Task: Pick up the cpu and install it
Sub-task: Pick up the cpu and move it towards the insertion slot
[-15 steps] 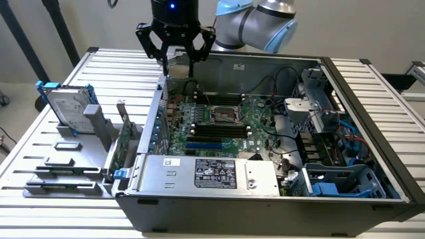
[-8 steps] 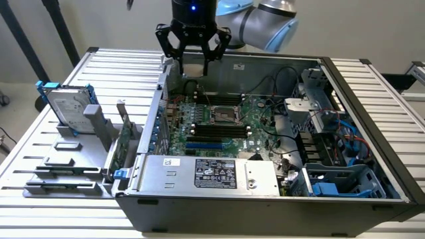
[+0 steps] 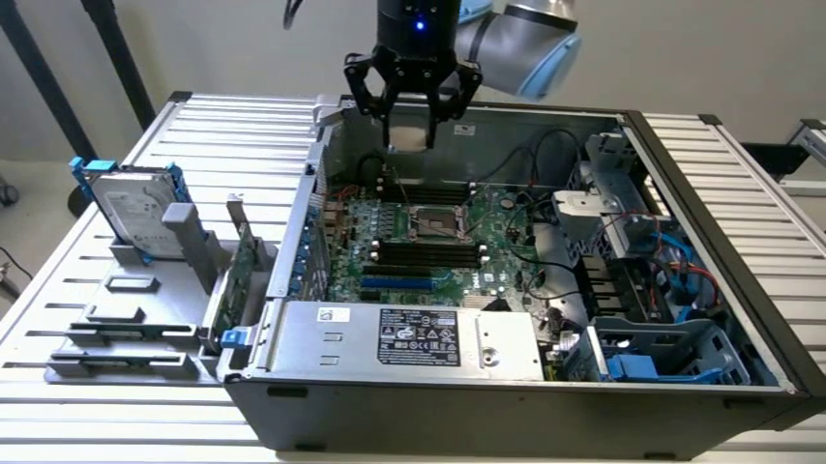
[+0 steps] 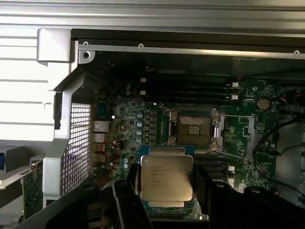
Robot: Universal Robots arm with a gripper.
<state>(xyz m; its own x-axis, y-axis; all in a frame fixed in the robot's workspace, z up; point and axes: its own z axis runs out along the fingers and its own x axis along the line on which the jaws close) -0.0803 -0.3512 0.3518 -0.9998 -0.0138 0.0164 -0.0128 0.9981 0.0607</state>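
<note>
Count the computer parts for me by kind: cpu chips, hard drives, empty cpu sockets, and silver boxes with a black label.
cpu: 1, held in the gripper
hard drive: 1
empty cpu socket: 1
silver box with black label: 1
Total: 4

even bright room light, slatted table (image 3: 232,126) washed pale, case interior (image 4: 190,71) dim and shadowed
</note>
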